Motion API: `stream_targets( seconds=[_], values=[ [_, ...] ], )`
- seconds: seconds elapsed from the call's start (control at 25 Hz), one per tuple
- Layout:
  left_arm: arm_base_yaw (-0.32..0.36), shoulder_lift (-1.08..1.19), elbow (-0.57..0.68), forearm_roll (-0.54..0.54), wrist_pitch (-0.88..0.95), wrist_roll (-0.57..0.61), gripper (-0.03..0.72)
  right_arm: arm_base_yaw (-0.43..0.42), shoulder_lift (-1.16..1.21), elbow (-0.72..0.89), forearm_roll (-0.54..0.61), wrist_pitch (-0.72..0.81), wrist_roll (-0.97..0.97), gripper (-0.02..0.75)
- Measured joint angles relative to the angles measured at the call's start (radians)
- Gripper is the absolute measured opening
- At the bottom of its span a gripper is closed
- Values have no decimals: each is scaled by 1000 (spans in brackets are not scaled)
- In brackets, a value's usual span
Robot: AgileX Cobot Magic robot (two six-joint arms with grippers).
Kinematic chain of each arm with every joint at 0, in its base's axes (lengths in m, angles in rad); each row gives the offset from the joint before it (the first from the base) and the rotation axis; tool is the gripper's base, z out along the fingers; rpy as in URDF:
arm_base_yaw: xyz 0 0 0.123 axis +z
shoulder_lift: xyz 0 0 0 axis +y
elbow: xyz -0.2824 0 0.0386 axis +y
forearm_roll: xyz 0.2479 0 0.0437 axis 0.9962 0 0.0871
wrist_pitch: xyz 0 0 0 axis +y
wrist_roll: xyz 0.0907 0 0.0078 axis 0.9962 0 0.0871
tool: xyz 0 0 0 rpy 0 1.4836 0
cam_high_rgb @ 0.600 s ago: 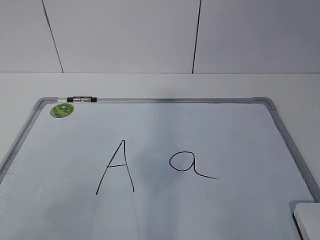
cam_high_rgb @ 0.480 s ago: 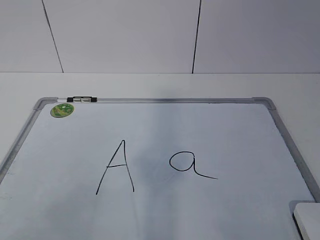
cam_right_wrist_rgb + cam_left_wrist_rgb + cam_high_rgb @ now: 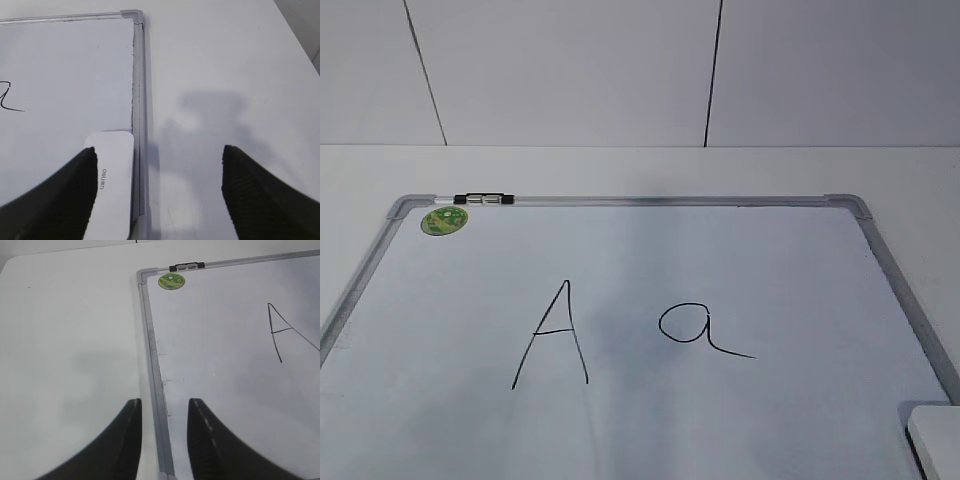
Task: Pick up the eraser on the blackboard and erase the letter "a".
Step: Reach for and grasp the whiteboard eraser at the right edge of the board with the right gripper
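Note:
The blackboard (image 3: 720, 260) is a white dry-erase board with a grey frame, lying flat on the table. The small letter "a" (image 3: 692, 327) is written right of centre; only its tail (image 3: 7, 100) shows in the right wrist view. The white eraser (image 3: 935, 440) lies at the board's near right corner, against the frame. In the right wrist view the eraser (image 3: 112, 180) sits beside my left fingertip. My right gripper (image 3: 157, 155) is open wide over the frame and the bare table, holding nothing. My left gripper (image 3: 164, 407) is open and empty above the board's left frame (image 3: 152, 365). Neither gripper shows in the exterior view.
A tall capital "A" (image 3: 555, 335) stands left of the "a" and also shows in the left wrist view (image 3: 280, 330). A round green sticker (image 3: 445, 220) and a small black-and-white marker (image 3: 483, 200) are at the board's far left corner. White table surrounds the board.

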Motion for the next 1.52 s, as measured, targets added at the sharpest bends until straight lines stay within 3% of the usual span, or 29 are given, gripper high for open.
stream_targets(
  seconds=[0.72,1.0,1.24,1.52],
  values=[
    [0,0,0,0,0,0,235,0,0,0,0,0,4,592],
    [0,0,0,0,0,0,235,0,6,-13,64,-27,30,592],
    [0,0,0,0,0,0,235,0,183,-142,73,-100,8,592],
    [0,0,0,0,0,0,235,0,443,-401,101,-24,-9,592]
  ],
)
